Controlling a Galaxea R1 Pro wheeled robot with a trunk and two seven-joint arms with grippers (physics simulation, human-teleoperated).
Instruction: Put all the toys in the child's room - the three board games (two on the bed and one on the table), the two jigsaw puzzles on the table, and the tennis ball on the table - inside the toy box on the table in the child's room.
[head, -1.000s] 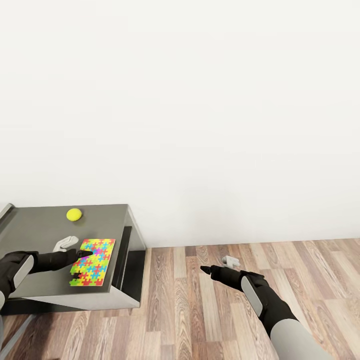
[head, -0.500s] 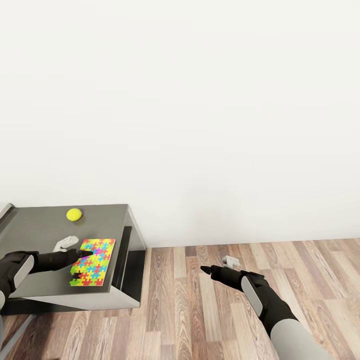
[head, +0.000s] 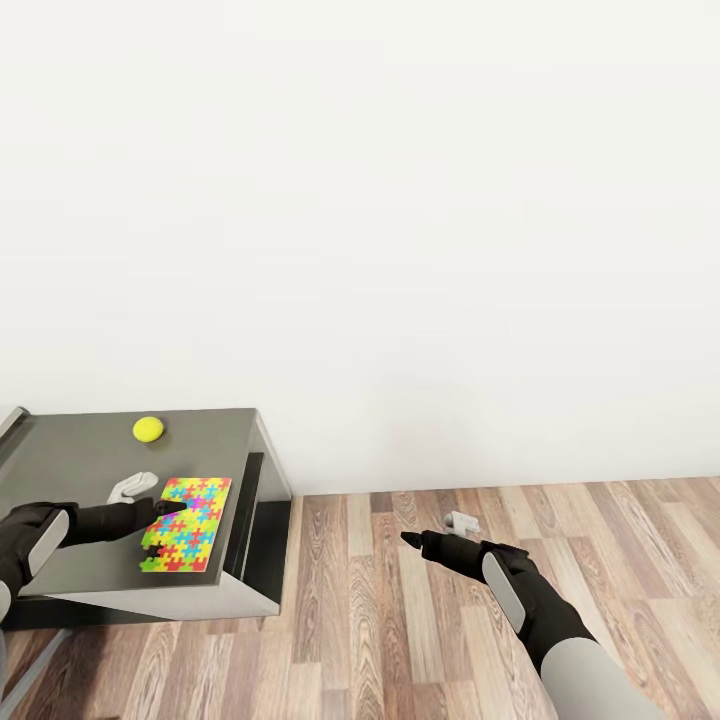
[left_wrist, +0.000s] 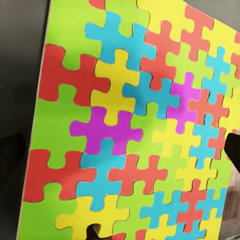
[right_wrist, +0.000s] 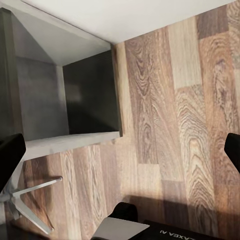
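Nothing has moved: left end effector (head: 165, 507) rests over jigsaw puzzle (head: 190, 536)

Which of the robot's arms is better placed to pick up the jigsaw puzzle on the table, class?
Left. The left gripper is at the jigsaw puzzle on the table; the right gripper hangs over bare floor.

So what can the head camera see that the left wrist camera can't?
Head view: the small yellow-green tennis ball near the back of the dark grey table, the white wall, the wood-plank floor, and the right gripper over that floor. Left wrist view: single interlocking pieces up close. Both: the thin multicolour jigsaw puzzle sheet lying on the table, by the left gripper.
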